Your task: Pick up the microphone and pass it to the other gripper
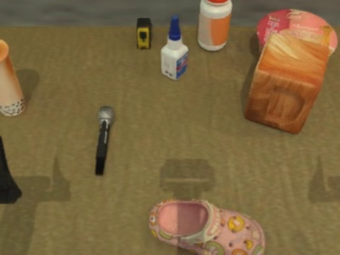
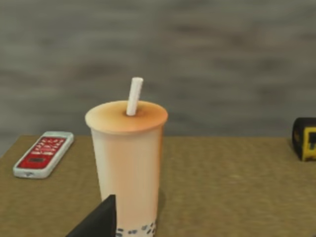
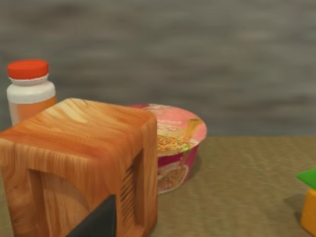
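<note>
My left claw [image 1: 6, 180] sits at the table's [image 1: 223, 143] left edge; I cannot tell how wide it stands, since only a dark tip shows. The microphone [image 1: 103, 139] lies flat to its right and slightly farther from me, near but apart, silver head pointing away, handle toward me. The left arm is nearer, I judge; the right claw is out of the top view.

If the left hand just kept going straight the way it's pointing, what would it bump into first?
Most likely the drink cup with the straw: it stands directly ahead in the left wrist view, filling the middle, with one dark fingertip of the left hand showing low before it. How near it is cannot be judged.
</note>
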### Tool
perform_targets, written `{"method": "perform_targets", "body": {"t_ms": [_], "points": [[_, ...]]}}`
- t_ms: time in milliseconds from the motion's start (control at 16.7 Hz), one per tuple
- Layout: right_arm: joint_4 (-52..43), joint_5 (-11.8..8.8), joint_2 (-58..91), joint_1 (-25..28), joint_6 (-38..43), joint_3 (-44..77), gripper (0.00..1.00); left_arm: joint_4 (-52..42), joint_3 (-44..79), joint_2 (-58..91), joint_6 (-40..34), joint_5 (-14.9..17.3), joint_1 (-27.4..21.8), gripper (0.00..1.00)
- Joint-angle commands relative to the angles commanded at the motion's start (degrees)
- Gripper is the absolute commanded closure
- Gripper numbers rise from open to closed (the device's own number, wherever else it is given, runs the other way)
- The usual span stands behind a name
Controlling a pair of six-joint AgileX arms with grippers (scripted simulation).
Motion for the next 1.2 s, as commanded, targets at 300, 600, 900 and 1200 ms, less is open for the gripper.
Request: {"method": "perform_targets", "body": {"t_ms": [300, 600, 900, 1200], "points": [[0.0, 0.0, 0.0, 0.0, 0.0, 0.0, 0.00, -2.5, 3.2, 3.5, -0.4, -0.1, -0.9, 0.00], [0.0, 0.0, 0.0, 0.0, 0.0, 0.0, 0.00, -13.0, 17.5, 21.5, -3.0, -0.6, -4.6, 0.00], [0.0, 0.0, 0.0, 0.0, 0.0, 0.0, 0.00, -26.1, 39.0, 51.1, -7.9, -0.8, -9.9, 0.00], [0.0, 0.0, 0.0, 0.0, 0.0, 0.0, 0.00, -38.4, 61.1, 82.3, -13.2, -0.4, -15.0, 0.00]]}}
